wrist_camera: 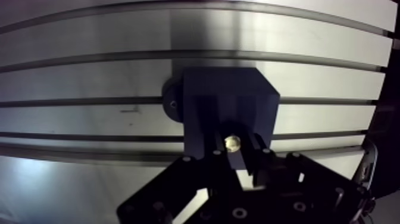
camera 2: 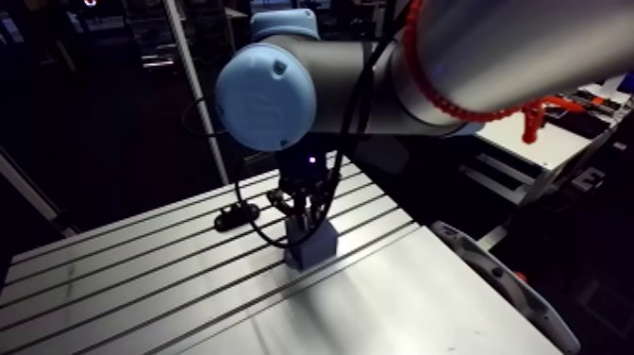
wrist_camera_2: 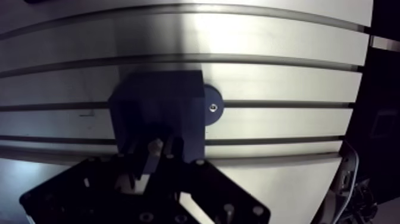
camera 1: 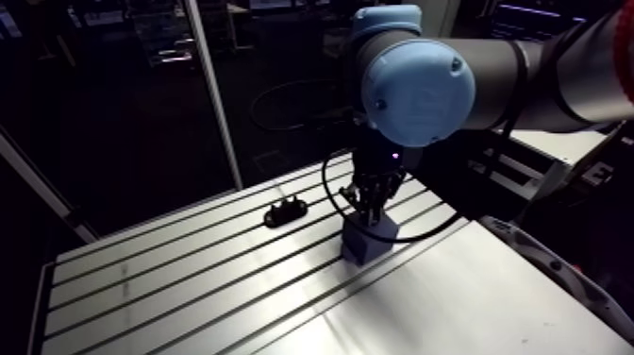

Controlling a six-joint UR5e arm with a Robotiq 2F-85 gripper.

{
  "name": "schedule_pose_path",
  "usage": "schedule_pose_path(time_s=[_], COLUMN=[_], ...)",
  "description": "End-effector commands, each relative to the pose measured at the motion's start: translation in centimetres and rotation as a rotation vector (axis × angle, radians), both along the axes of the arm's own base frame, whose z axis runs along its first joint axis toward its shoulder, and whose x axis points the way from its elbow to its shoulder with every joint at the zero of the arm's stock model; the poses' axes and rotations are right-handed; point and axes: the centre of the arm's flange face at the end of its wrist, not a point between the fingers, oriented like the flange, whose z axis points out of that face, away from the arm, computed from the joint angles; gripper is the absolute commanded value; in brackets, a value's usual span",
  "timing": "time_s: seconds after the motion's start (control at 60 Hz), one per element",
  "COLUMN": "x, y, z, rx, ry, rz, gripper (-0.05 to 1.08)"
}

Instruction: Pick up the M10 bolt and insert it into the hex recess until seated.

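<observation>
Closest to you is the one hand [wrist_camera: 235, 156]. Its two dark fingers [wrist_camera: 214, 161] are close together and clamped on one bolt [wrist_camera: 232, 142]. You see only the bolt's small shiny round end between them; the rest is hidden. The bolt sits over the top of one dark blue block [wrist_camera: 229, 98], at the edge nearest the hand. You cannot tell if it touches the block, or where the hole is. One round disc [wrist_camera_2: 212, 108] sticks out from the block's side. In the arm view the block stands mid-frame on the grooved tabletop [camera 1: 189, 283]. One small black thing [camera 1: 285, 211], too dark to name, lies apart to its left.
</observation>
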Motion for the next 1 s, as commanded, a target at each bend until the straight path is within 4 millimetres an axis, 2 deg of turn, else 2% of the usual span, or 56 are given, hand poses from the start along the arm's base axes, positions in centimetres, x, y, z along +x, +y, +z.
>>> schedule_pose_path(time_s=[0.017, 1.0], x=[0.01, 0.11], y=[0.01, -0.09], z=[0.04, 0.29], rx=[0.001, -0.010], ry=[0.000, -0.005], rz=[0.000, 0.106], gripper=[0.72, 0.74])
